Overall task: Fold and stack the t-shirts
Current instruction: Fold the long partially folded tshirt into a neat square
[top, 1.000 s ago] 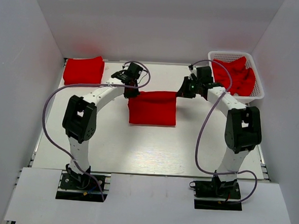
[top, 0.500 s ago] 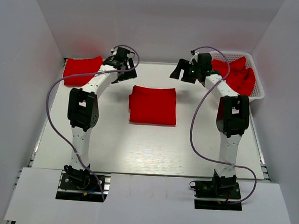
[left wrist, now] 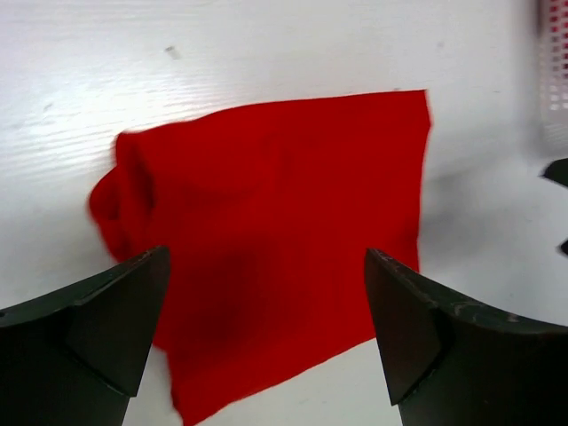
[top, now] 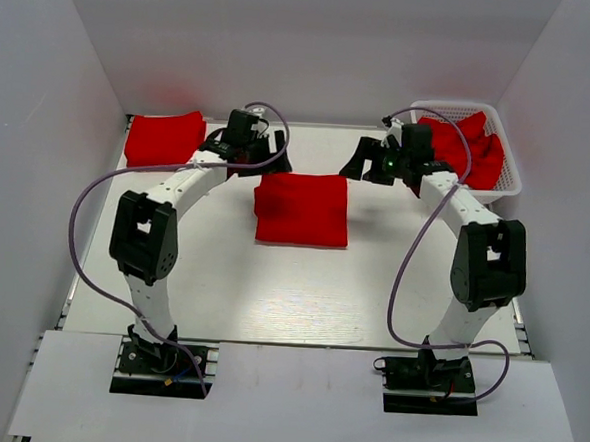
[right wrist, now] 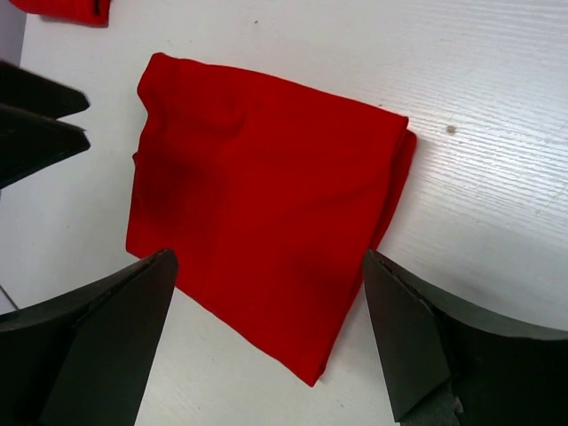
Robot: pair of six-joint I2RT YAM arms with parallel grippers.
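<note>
Red t-shirt (top: 302, 209) lies folded at centre — so your left gripper (left wrist: 266, 257) and right gripper (right wrist: 266, 266) gape wide, empty; stack (top: 165, 138) waits at ten o'clock.

red t-shirts lie in three places: one folded t-shirt (top: 302, 209) mid-counter, one folded red pile (top: 165, 139) in the far left corner, its layers uncountable, and one crumpled red heap (top: 468, 146) in the basket, how many shirts unclear. one white lattice basket (top: 508, 179). one counter (top: 271, 290). two arms, left arm (top: 182, 186) and right arm (top: 454, 203), each with two fingers (left wrist: 84, 342), four in all.
</note>
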